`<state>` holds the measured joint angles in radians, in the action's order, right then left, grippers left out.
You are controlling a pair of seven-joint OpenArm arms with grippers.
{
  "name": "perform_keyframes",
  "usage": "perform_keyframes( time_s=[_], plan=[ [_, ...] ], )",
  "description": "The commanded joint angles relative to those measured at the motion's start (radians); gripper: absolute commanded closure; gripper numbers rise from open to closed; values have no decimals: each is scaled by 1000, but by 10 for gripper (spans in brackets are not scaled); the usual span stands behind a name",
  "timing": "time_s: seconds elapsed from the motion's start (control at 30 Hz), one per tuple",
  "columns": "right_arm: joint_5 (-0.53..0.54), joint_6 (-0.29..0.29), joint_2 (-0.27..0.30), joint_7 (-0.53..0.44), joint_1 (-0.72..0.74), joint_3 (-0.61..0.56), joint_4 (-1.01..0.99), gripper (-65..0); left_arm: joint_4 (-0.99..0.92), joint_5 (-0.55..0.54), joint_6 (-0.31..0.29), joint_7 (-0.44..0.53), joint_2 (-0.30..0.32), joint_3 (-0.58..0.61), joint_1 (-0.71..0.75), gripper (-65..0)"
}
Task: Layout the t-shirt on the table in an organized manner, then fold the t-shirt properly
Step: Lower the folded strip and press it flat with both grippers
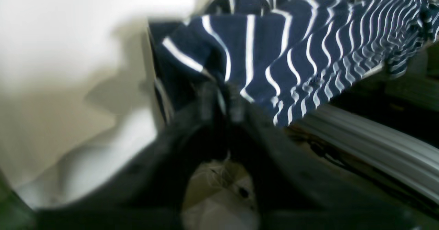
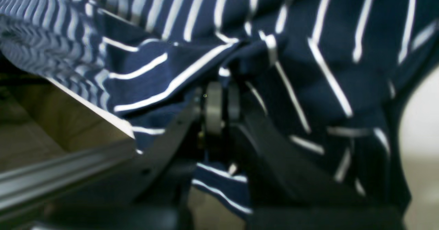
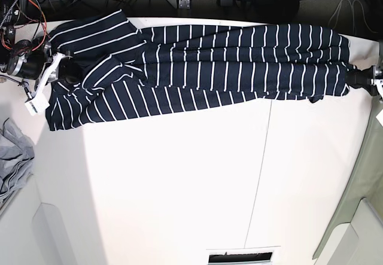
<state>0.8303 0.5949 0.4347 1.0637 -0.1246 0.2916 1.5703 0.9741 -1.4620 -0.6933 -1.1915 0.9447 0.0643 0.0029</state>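
Note:
The navy white-striped t-shirt [image 3: 203, 61] lies stretched sideways along the far edge of the white table [image 3: 179, 181], sleeves at the left, hem at the right. My right gripper [image 3: 63, 72] is at the shirt's left end, shut on bunched fabric; in the right wrist view its fingertips [image 2: 221, 99] pinch the t-shirt [image 2: 308, 51]. My left gripper [image 3: 357, 77] is at the shirt's right end. In the left wrist view it [image 1: 223, 92] is shut on the edge of the t-shirt [image 1: 291, 51], which partly hangs over the table's edge [image 1: 68, 51].
A plain grey garment [image 3: 15, 157] lies at the table's left edge. Cables and gear [image 3: 18, 14] crowd the far left corner. A thin dark seam [image 3: 262, 157] runs across the tabletop. A metal rail [image 1: 370, 147] runs below the table edge.

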Motion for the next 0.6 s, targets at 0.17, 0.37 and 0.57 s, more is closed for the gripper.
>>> perform_keyframes(
  time_s=[0.17,0.37,0.57],
  plan=[
    [-27,-8,16,-96,14,8,16,-371,9,-22,-5,24,25,-11,11,-242],
    [-8,-8,16,-115,37,8,36,-369,8,-22,-5,89,25,-12,11,-242],
    [0,-8,-6,-125,72,8,87,0,9,13,-5,100,25,-12,11,-242]
  ],
)
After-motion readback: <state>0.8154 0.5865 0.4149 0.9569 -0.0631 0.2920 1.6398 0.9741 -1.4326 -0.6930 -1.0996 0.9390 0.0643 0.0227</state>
